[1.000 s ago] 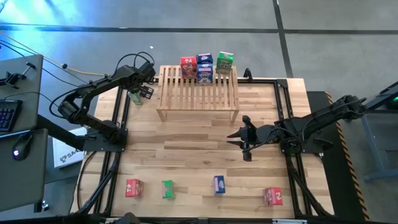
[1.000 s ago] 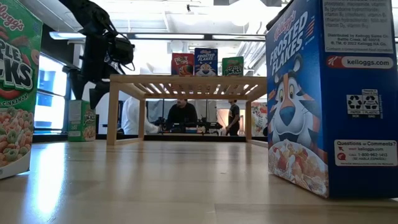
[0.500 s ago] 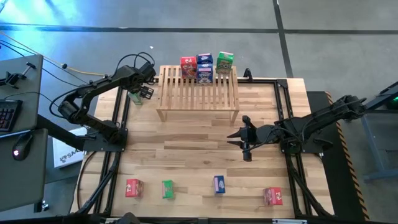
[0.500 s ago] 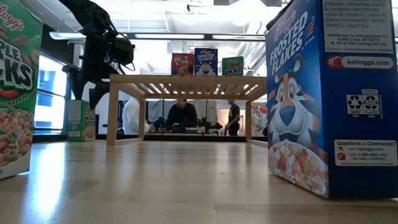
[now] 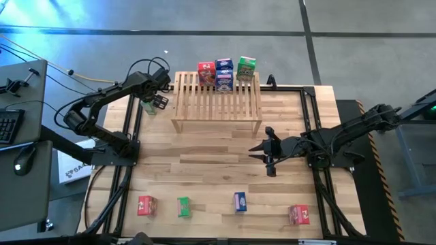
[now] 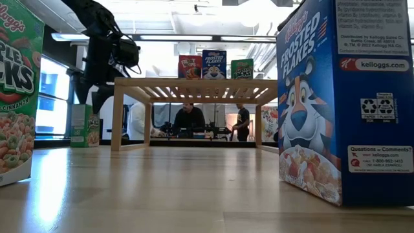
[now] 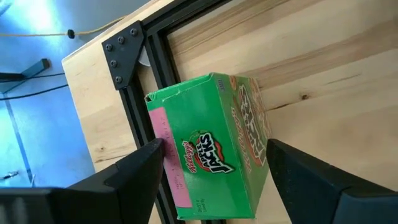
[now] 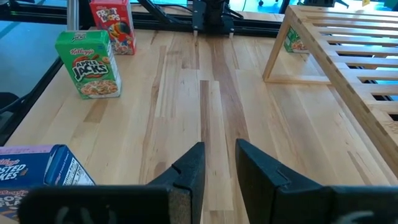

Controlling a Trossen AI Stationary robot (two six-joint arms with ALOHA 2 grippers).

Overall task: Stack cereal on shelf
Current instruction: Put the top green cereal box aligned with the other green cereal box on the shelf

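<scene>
The light wooden shelf [image 5: 216, 102] carries four cereal boxes standing along its far edge: red [image 5: 206, 71], two blue [image 5: 224, 73] (one in front of the other) and green [image 5: 246, 67]. A green cereal box [image 7: 211, 146] stands upright on the table just left of the shelf [image 6: 85, 125]. My left gripper [image 5: 155, 101] hangs over it, open, one finger [image 7: 140, 171] on each side of the box's top. My right gripper [image 5: 268, 151] hovers right of the table's middle, in front of the shelf. Its fingers are a little apart with nothing between them [image 8: 217, 165]. My left gripper comes at the green box from above, slanting down, with its fingers level with the box's two broad sides [image 7: 163, 149]. Whether the fingers touch the box, I cannot tell. The box stands on its base on the table.
Several more cereal boxes stand along the table's near edge: red [image 5: 146, 205], green [image 5: 183, 207], blue [image 5: 240, 201] and red [image 5: 299, 215]. Black frame rails [image 5: 133, 129] run along both table sides. Bare wood lies between the shelf and the near row. People sit in the room beyond [image 6: 188, 120].
</scene>
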